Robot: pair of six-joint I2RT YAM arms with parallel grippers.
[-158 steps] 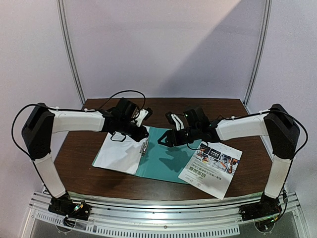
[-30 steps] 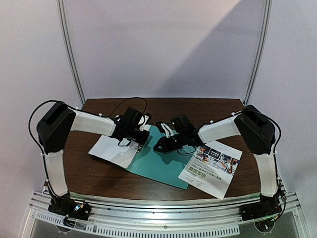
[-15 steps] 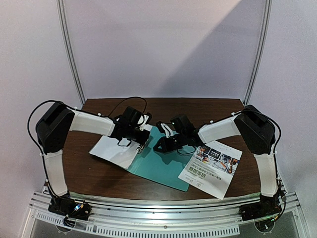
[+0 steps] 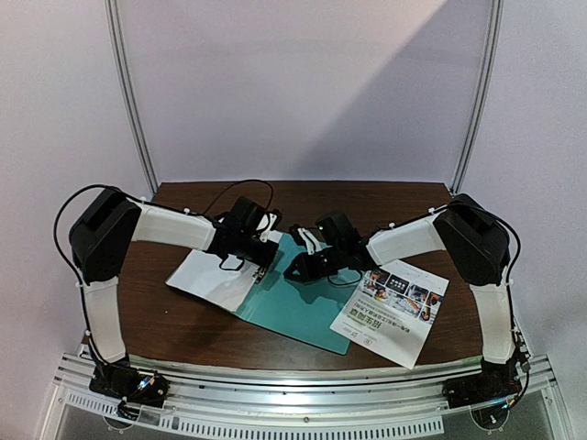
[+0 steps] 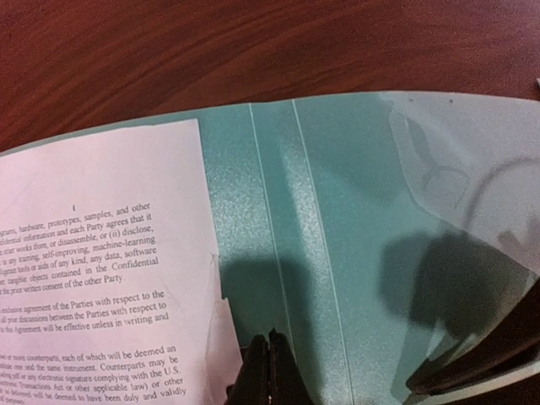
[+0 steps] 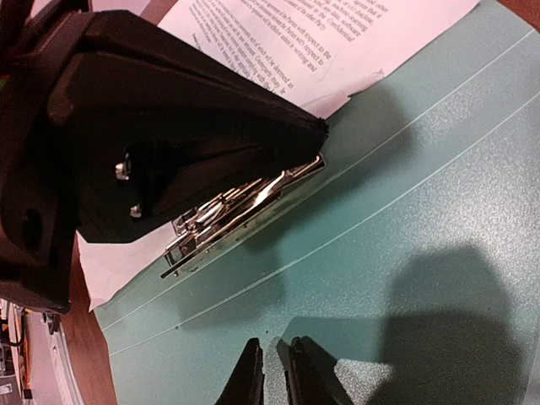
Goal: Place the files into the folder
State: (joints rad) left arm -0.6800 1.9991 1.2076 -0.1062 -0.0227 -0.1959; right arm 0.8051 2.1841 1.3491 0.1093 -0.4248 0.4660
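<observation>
On table (image 4: 147, 316), folder (image 4: 307, 307) spine near-left to far-right.

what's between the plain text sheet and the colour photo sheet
The teal folder, lying open, sits between the text sheet and the colour sheet, as the top view shows.

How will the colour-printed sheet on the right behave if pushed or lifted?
Probably floppy: the colour sheet is one thin page lying flat. It likely slides on the smooth table. Pinching it from above looks hard; its near corner may overhang the edge.
</observation>
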